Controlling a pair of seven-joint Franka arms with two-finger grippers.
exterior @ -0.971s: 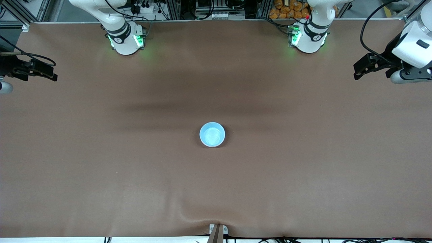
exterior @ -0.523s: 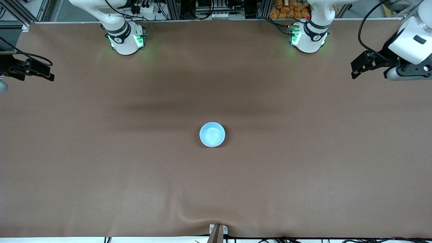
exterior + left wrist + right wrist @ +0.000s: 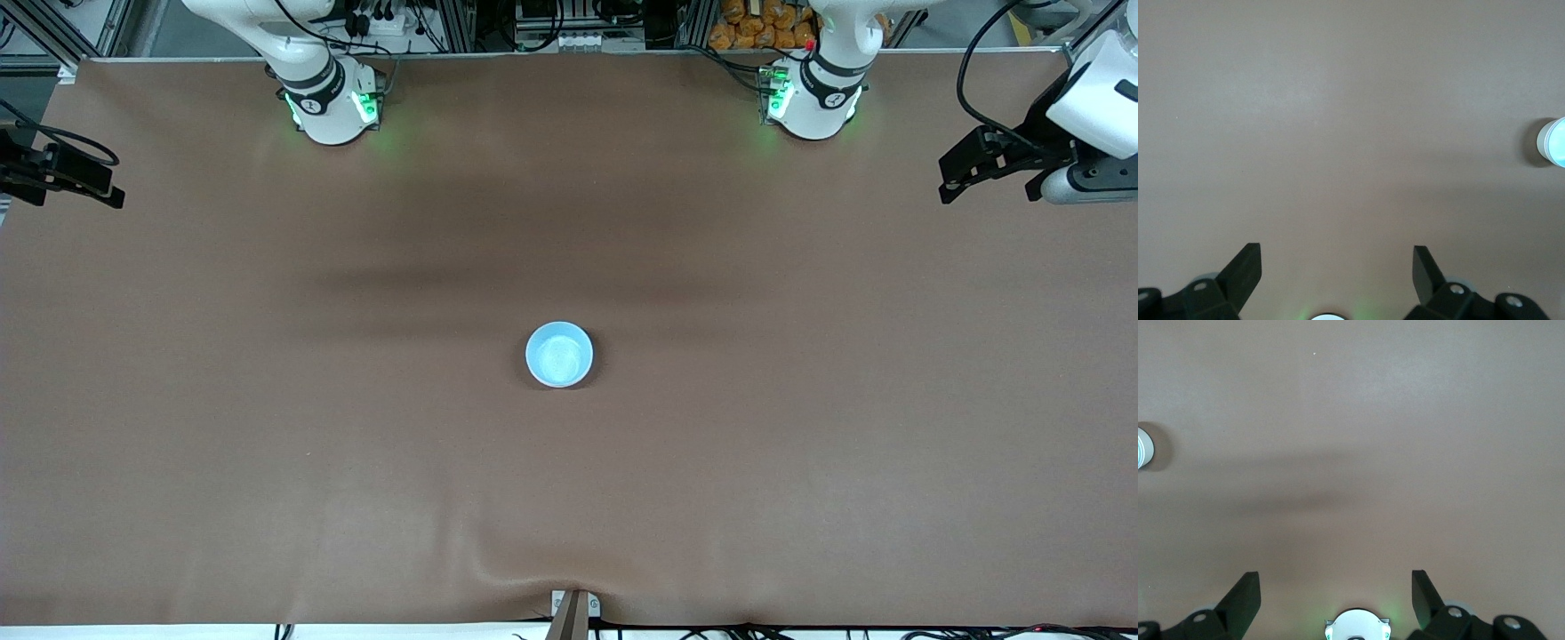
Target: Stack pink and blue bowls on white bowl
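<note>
A light blue bowl [image 3: 559,355] stands upright in the middle of the brown table [image 3: 267,400]. Only its blue inside shows from above. The pink bowl is hidden. The bowl's edge shows in the left wrist view [image 3: 1554,142] with a whitish outer wall, and in the right wrist view [image 3: 1142,447]. My left gripper [image 3: 948,185] is open and empty, up over the left arm's end of the table. My right gripper [image 3: 114,197] is open and empty, up over the right arm's end. Each shows open in its wrist view [image 3: 1337,257] [image 3: 1336,581].
The two arm bases [image 3: 331,107] [image 3: 811,100] stand at the table's edge farthest from the front camera. A small bracket [image 3: 573,606] sits at the nearest edge, where the cloth wrinkles.
Both grippers have risen slightly, the right one also drifting outward toward its own end of the table, both still open. The blue bowl has not moved.
</note>
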